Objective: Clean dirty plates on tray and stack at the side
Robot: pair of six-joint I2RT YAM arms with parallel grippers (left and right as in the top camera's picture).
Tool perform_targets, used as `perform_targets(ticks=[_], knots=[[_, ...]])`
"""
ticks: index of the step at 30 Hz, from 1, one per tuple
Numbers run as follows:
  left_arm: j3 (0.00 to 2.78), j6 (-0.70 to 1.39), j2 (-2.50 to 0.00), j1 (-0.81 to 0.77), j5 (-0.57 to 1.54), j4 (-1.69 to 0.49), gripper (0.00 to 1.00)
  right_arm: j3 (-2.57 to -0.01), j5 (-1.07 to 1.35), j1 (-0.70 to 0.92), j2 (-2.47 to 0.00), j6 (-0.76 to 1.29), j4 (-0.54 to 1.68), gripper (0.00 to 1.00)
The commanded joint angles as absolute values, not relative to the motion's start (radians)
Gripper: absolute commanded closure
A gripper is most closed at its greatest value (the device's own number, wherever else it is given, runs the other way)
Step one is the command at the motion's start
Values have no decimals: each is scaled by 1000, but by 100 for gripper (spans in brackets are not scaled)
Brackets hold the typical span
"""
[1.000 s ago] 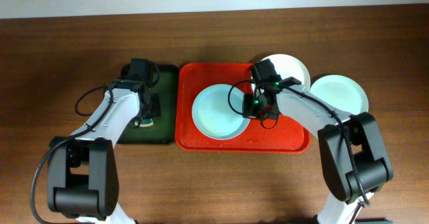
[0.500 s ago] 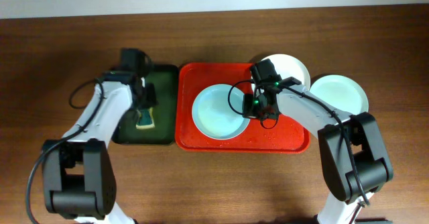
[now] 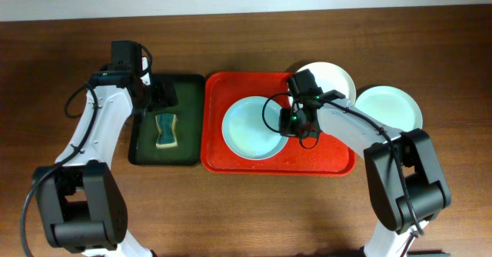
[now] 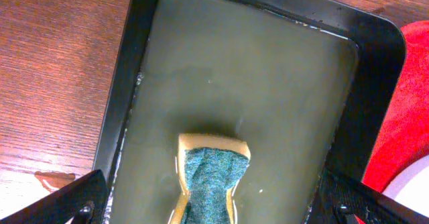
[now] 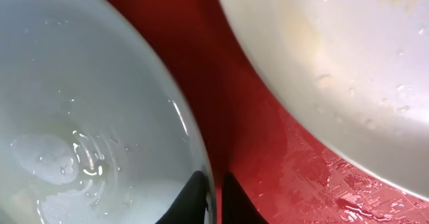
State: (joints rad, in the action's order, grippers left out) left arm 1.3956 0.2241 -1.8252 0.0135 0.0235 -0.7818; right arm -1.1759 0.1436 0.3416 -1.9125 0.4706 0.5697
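A yellow sponge (image 4: 209,180) with a green scouring top lies flat on the wet floor of the dark green tray (image 4: 268,70). The left gripper (image 4: 218,204) hangs above it, jaws spread wide. Wooden table (image 4: 60,63) lies left, the red tray (image 4: 402,103) right.

Bright even light, soft shadows; wet glints on pale blue plate (image 5: 87,103).

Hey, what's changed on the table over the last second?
The left pincer opened, let go of the sponge and pulled away toward the far left; the sponge now lies in the dark green tray. The right pincer is opening slightly at the rim of the pale blue plate, still on the red tray.
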Motion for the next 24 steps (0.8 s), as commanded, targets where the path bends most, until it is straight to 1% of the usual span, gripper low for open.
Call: perform_targets(ticks=[1, 5, 7, 9, 10, 13, 15, 16, 17, 21, 22, 23, 24], knots=[[1410, 215, -1822, 16, 38, -783, 1, -1163, 120, 347, -1922, 469, 570, 88], [1410, 215, -1822, 16, 38, -783, 1, -1163, 120, 347, -1922, 480, 563, 87], [1410, 232, -1822, 16, 80, -773, 0, -1163, 120, 347, -1922, 488, 561, 87], [1420, 231, -1821, 30, 80, -723, 1, -1163, 119, 347, -1922, 487, 571, 87], [1431, 231, -1821, 44, 80, -712, 1, -1163, 119, 347, -1922, 487, 572, 84], [1510, 230, -1821, 121, 79, -712, 1, -1163, 119, 347, -1922, 487, 570, 69], [1533, 231, -1821, 166, 83, -711, 0, -1163, 119, 347, -1922, 487, 569, 67], [1533, 231, -1821, 186, 83, -713, 1, -1163, 119, 347, -1922, 487, 569, 68], [1532, 231, -1821, 207, 83, -712, 1, -1163, 119, 347, -1922, 487, 568, 75], [1533, 231, -1821, 226, 83, -717, 1, -1163, 121, 347, -1922, 487, 570, 76], [1532, 231, -1821, 225, 83, -717, 1, -1163, 137, 347, -1922, 487, 572, 87], [1532, 231, -1821, 226, 83, -717, 0, -1163, 157, 346, -1922, 487, 572, 96], [1532, 231, -1821, 229, 83, -717, 1, -1163, 184, 346, -1921, 488, 568, 96]])
